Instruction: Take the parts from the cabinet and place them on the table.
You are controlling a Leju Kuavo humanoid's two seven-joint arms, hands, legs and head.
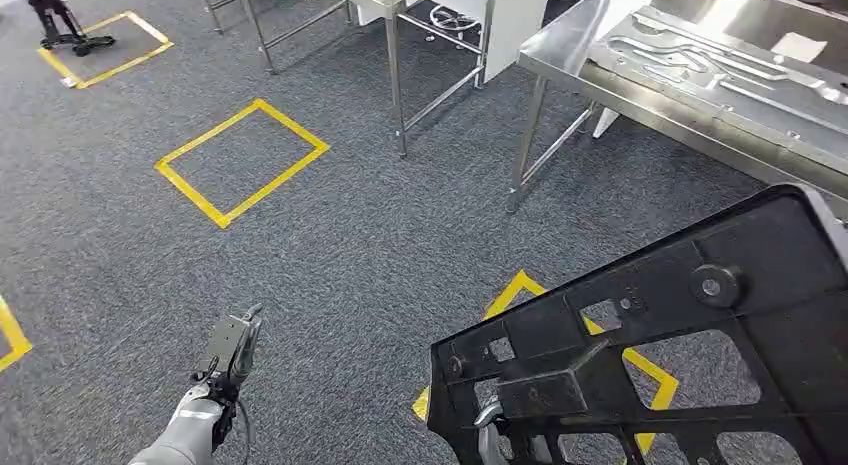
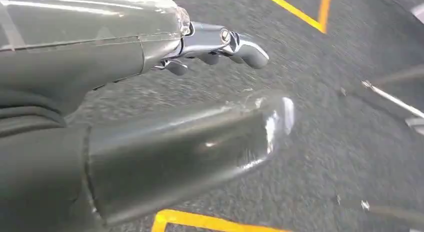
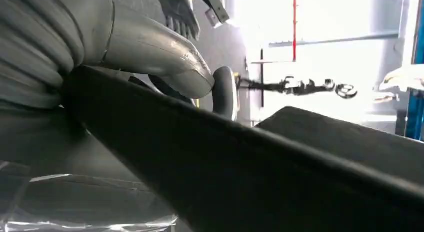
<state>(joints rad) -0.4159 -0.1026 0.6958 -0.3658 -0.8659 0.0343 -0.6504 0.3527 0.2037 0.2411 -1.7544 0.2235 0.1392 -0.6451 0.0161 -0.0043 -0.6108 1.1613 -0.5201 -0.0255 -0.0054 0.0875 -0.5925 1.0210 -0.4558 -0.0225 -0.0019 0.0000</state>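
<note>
Grey carpet floor (image 1: 350,245) marked with yellow tape squares (image 1: 242,162), with steel-legged tables (image 1: 420,5) standing beyond.

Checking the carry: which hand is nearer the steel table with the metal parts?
Right. The right hand grips the black part just below the table; the left hand hangs over carpet, further off.

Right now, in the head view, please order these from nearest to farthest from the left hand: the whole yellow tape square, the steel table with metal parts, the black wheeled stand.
From the left hand:
1. Yellow tape square, ahead on the carpet.
2. Steel table, far on the right, with metal parts.
3. Black wheeled stand, far corner on the left.
</note>
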